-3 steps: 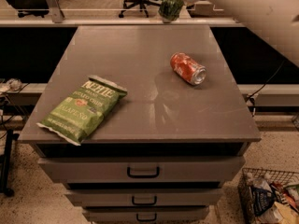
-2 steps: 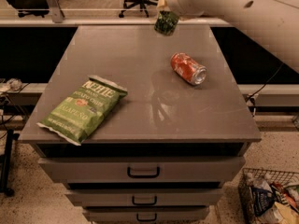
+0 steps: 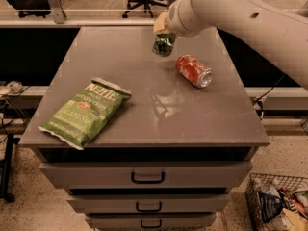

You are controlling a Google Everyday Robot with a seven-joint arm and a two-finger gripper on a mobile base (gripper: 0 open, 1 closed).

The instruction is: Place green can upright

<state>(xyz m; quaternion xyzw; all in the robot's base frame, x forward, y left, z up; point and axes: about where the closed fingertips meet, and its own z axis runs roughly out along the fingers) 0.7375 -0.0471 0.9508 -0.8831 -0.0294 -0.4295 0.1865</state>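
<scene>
The green can (image 3: 164, 44) is small and dented and hangs from my gripper (image 3: 162, 31), held above the far middle of the grey table (image 3: 144, 105). The gripper is shut on the can's upper part; the white arm comes in from the upper right and hides most of the gripper. The can's lower end points down toward the table, a little above the surface.
A red and white can (image 3: 193, 70) lies on its side just right of the green can. A flat green chip bag (image 3: 86, 111) lies at the front left. Drawers (image 3: 147, 177) are below the table. A wire basket (image 3: 279, 201) stands on the floor at right.
My arm has moved forward and down, carrying the green can from the table's far edge to above its far middle. The red can and chip bag have not moved.
</scene>
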